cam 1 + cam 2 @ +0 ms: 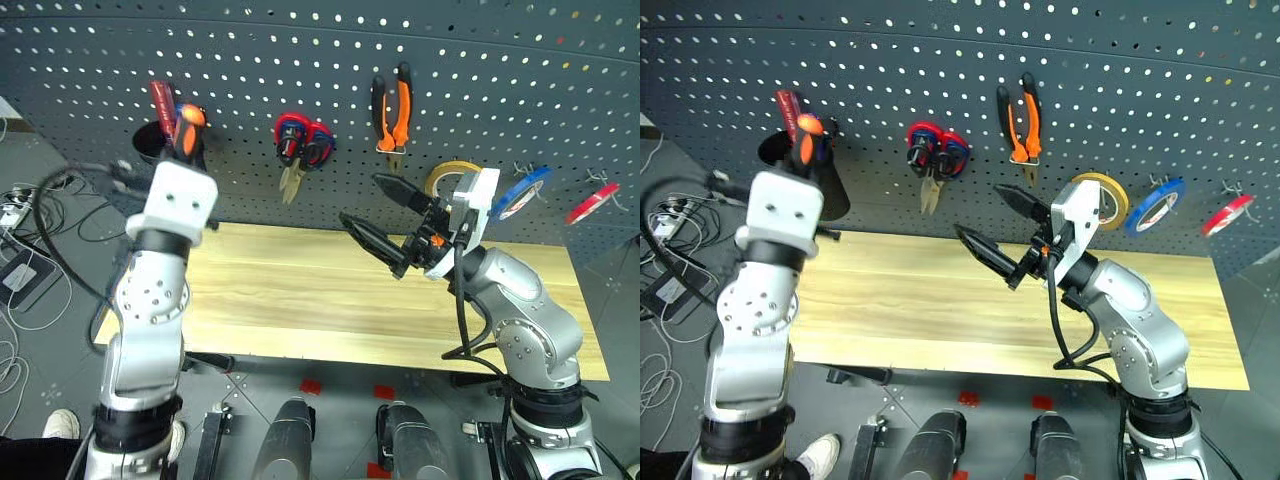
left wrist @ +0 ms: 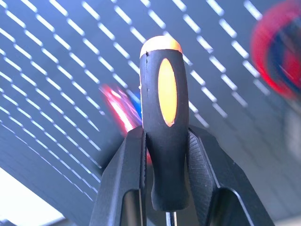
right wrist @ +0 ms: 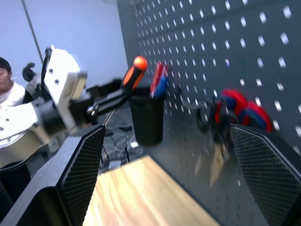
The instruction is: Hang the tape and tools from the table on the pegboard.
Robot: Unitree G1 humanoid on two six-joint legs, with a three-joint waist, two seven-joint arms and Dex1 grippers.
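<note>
My left gripper (image 2: 165, 131) is shut on the screwdriver (image 1: 188, 130), whose orange-and-black handle sticks up past the fingers, close in front of the pegboard (image 1: 480, 60) by a black cup (image 1: 150, 145). The pliers (image 1: 392, 110) hang on a hook at the upper middle. The tan tape (image 1: 1102, 198) hangs to the right, with my right wrist partly in front of it. Scissors (image 1: 300, 142) with red and dark handles hang together between the cup and the pliers. My right gripper (image 1: 375, 215) stands open and holds nothing, above the table (image 1: 300, 290), pointing left.
The black cup on the pegboard holds a red and a blue screwdriver (image 3: 160, 80). A thin blue roll (image 1: 520, 190) and a thin red roll (image 1: 592, 203) hang at the far right. Cables lie on the floor at the left (image 1: 20, 260). A person (image 3: 5, 82) stands beyond the left arm.
</note>
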